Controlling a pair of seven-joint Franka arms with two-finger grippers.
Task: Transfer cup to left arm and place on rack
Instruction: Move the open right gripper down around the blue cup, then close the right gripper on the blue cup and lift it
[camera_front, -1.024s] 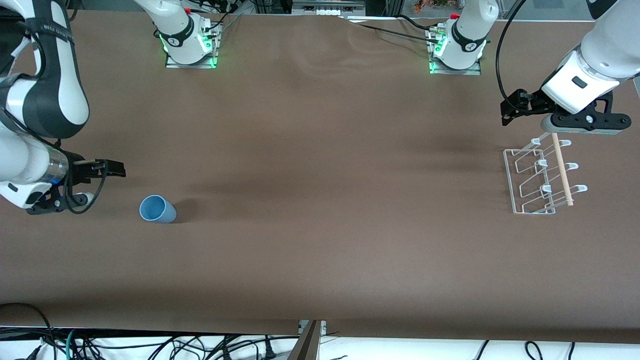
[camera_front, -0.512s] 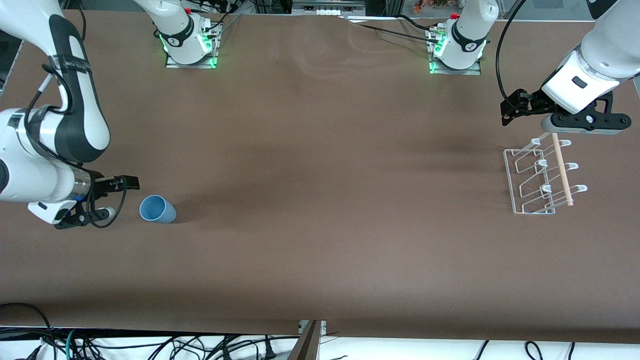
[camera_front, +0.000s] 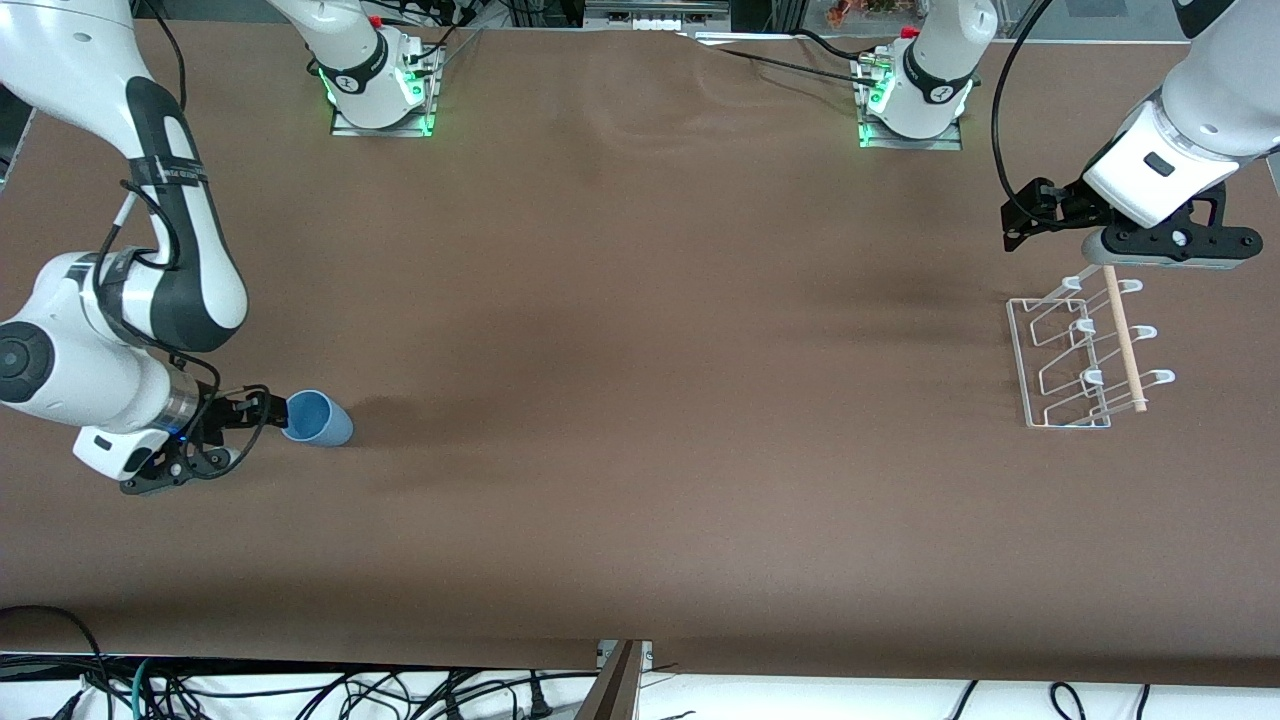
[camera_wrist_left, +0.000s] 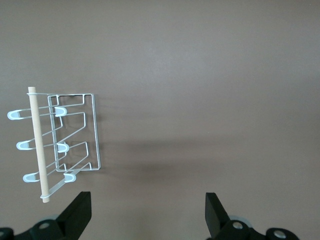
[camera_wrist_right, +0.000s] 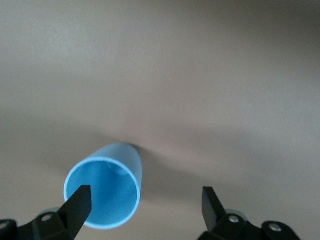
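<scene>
Two end effectors were in view, and only one was at work. The right end effector (camera_front: 268, 408) sat low over the bench (camera_front: 640, 500) at the right arm's end, its fingers spread apart with nothing between them, right at the open mouth of the cup (camera_front: 316, 418). In the right wrist view one finger (camera_wrist_right: 76, 202) overlapped the rim of the cup (camera_wrist_right: 104, 186) while the other stood clear to the side, so the mouth was not yet centred in the gap; I judged that a small sideways correction was needed before any closing. The cup lay on its side on the bench, mouth toward that end effector, and the approach was down from above as well as along the bench.

The left end effector (camera_front: 1170, 246) waited, hovering over the bench at the edge of the rack (camera_front: 1085, 355) farthest from the front camera, its fingers wide apart and empty, as the left wrist view showed (camera_wrist_left: 146, 212). Parked there, it seemed placed for a short trip once the handover came. The rack (camera_wrist_left: 62, 145) stood at the left arm's end, well apart from the cup, with its wooden dowel (camera_front: 1122, 335) laid across the hooks.

No brand, label or legible writing could be read on the cup or rack; a dark band on the right arm's link carried lettering too small to make out.
</scene>
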